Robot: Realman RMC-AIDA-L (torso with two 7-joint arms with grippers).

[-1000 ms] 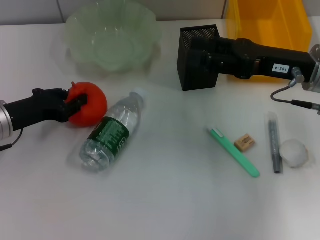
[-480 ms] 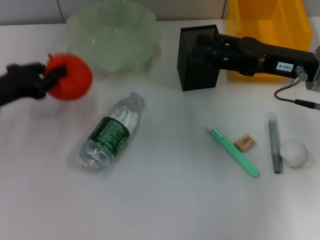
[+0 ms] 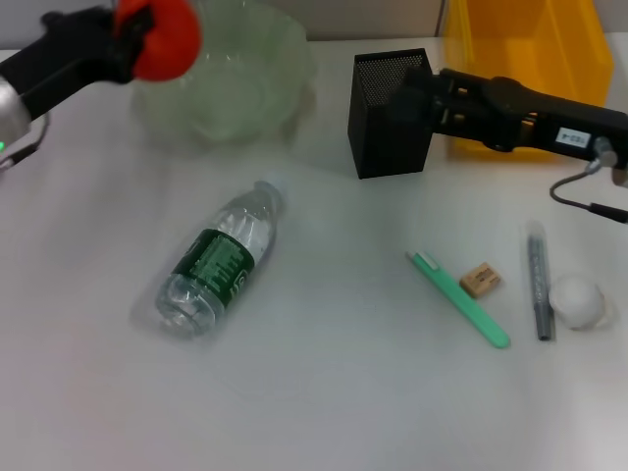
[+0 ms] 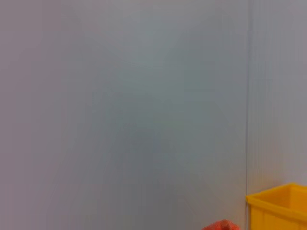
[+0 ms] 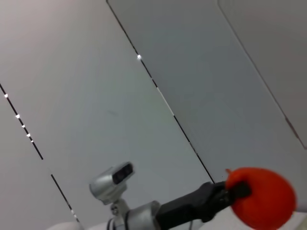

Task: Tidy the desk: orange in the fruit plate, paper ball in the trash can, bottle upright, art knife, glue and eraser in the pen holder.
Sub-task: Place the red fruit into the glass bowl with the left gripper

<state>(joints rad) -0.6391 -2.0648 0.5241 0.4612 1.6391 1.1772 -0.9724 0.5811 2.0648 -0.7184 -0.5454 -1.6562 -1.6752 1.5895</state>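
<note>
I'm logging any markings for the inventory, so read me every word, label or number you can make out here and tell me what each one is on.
Small white tag on the right arm: dark characters, too blurred to read.
Dark green label on the bottle: pale print, too small to read.
Nothing else carries readable text.

— Where is the orange [image 3: 164,37]?
— Red-orange and round, held up in the left claw [image 3: 130,37] at the near left rim of the fruit plate [image 3: 245,88], a pale green bowl with a wavy edge.

— The bottle [image 3: 218,259]?
— Lying on its side on the counter [image 3: 324,392], white cap toward the bowl, green label up.

— And the small things?
— The tan eraser [image 3: 480,280] lies flat well right of the bottle; the white paper ball [image 3: 576,299] sits farther right. The black mesh pen holder [image 3: 388,113] stands upright beside the yellow trash can [image 3: 520,39].
</note>
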